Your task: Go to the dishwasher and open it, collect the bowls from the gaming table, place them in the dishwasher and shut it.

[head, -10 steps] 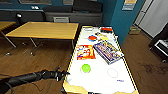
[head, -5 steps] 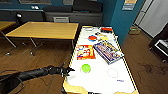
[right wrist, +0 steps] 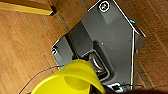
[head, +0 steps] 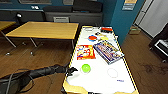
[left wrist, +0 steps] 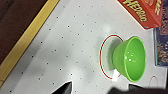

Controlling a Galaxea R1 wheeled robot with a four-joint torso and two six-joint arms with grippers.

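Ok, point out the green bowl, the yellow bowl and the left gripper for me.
green bowl [left wrist: 130, 58]: left wrist view, on its outer wall.
yellow bowl [right wrist: 68, 81]: right wrist view, on its outer side.
left gripper [head: 72, 71]: head view, midway between its fingertips, at the table's rim beside the green bowl.

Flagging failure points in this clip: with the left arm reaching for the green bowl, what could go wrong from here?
1. The green bowl stands near the gaming table edge; a misjudged approach by the left tool could nudge it away or tip it.
2. The red game box lies close behind, so a pushed bowl may hit it.
3. The yellow bowl at the right wrist could slip while attention is on the left.
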